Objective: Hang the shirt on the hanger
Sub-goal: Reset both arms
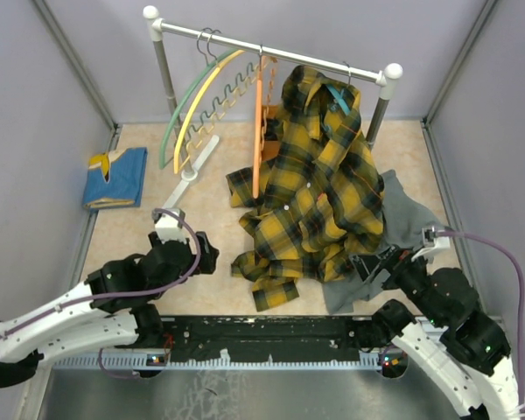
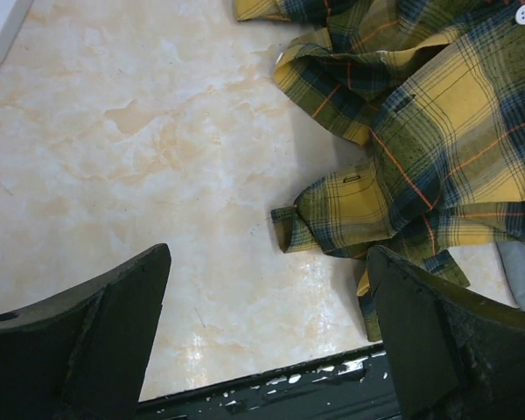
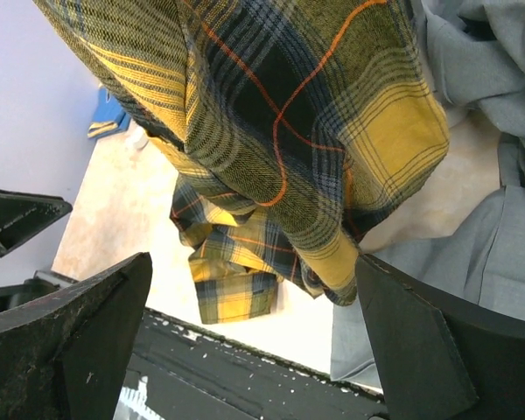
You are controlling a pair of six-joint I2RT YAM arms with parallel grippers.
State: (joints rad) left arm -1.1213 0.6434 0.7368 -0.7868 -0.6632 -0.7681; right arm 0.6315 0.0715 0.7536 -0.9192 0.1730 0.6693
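Note:
The yellow and black plaid shirt point(image 1: 319, 184) hangs from the right end of the rail, draped over the teal hanger point(image 1: 339, 96), of which only a bit shows at the collar. Its lower part and sleeves pool on the table. My left gripper point(image 1: 206, 252) is open just left of the shirt's lower sleeve. In the left wrist view, nothing lies between the open jaws of the left gripper point(image 2: 269, 262), and the shirt point(image 2: 420, 131) is at upper right. My right gripper point(image 1: 372, 262) stands open at the shirt's right hem. In the right wrist view, the shirt point(image 3: 271, 131) hangs above the right gripper point(image 3: 254, 262).
A grey garment point(image 1: 402, 214) lies under the shirt's right side, by the right gripper. Green point(image 1: 177, 114), yellow point(image 1: 201, 96) and orange point(image 1: 258, 131) hangers hang on the rail point(image 1: 271, 48). A folded blue cloth point(image 1: 115, 178) lies far left. A white piece point(image 1: 197, 162) rests on the table.

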